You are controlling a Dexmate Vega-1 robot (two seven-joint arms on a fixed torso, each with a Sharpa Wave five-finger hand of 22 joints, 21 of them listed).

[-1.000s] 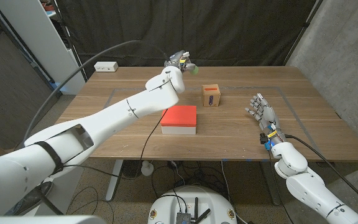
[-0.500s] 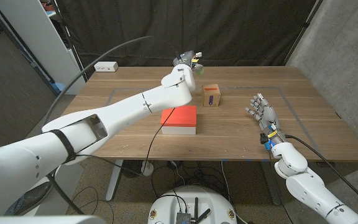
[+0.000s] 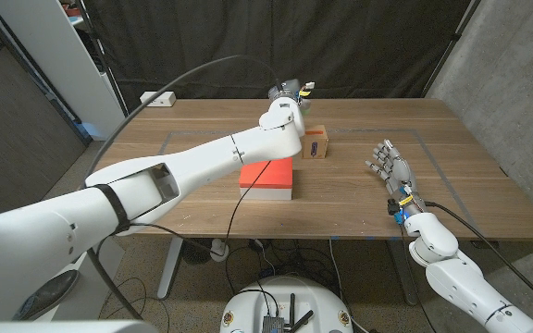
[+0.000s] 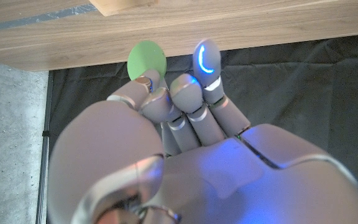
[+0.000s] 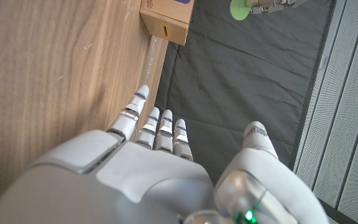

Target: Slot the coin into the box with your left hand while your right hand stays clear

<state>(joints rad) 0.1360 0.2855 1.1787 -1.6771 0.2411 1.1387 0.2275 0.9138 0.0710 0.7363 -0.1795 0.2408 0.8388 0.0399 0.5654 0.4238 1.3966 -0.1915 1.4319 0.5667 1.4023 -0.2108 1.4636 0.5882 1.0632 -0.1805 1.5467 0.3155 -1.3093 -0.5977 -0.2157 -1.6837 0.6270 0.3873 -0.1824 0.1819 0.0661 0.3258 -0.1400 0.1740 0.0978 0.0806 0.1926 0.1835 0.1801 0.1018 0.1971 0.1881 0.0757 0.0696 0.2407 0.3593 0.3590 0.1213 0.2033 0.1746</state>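
while the left hand (image 3: 290, 93) hangs in the air just beyond the far side of the box (image 3: 315, 142), it pinches the green coin (image 4: 146, 60) at its fingertips (image 4: 204, 57), above and slightly behind the box. the small cardboard box stands on the wooden table (image 3: 202, 203), its slot facing up. a red block (image 3: 267, 178) lies just in front of the box, nearer the robot. well to the right of the box, the right hand (image 3: 391, 166) waits with fingers spread, gripping nothing.
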